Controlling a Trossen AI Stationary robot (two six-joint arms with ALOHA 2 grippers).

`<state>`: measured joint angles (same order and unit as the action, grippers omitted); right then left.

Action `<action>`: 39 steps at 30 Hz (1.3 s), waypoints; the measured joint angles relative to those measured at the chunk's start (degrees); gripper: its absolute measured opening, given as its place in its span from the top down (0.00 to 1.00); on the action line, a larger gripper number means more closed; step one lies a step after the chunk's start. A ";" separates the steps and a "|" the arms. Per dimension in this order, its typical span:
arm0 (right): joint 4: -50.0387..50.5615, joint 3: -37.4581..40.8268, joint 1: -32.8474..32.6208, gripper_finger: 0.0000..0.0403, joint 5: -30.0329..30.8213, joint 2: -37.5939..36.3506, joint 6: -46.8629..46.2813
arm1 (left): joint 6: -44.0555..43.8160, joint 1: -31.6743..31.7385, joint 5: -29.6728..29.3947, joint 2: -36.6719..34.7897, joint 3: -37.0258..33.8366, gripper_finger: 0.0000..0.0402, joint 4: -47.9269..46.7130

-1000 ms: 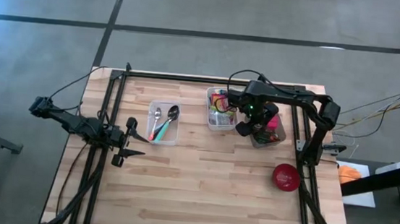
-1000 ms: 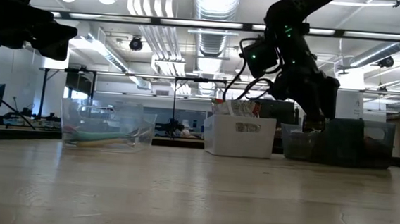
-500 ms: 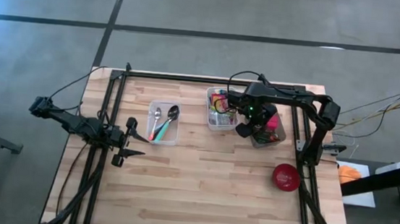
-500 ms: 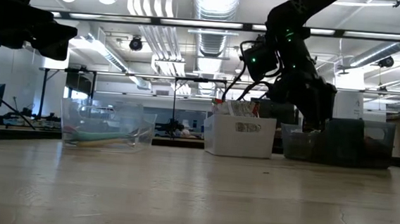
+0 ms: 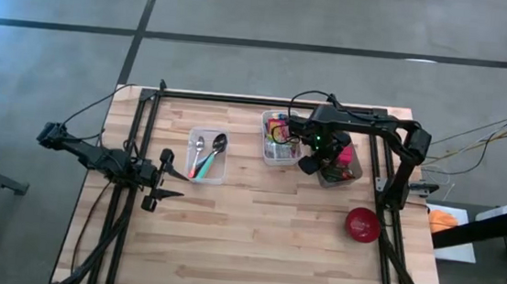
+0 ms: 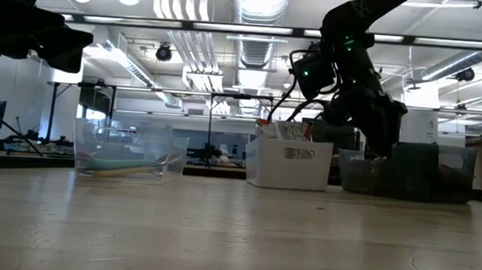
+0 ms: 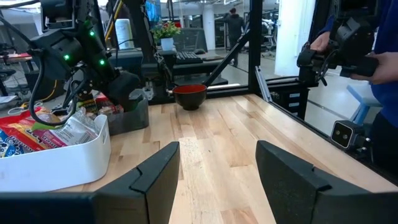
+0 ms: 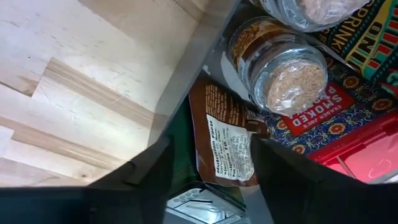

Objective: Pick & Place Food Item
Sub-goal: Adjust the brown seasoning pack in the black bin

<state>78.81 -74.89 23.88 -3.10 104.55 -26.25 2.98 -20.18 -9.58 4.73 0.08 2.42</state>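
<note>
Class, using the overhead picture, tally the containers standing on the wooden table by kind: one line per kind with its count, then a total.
Clear bin holding spoons: 1
White bin of snack packets: 1
Dark bin of food items, with the right gripper down at it: 1
Red bowl: 1
Total: 4
</note>
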 joint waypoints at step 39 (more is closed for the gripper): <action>0.26 2.32 0.02 0.98 -1.68 -0.11 -5.29 | -0.11 0.01 -0.01 0.00 0.00 0.47 0.00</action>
<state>79.06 -72.58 23.90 -4.78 104.45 -31.54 2.87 -20.17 -9.60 4.73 0.08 2.42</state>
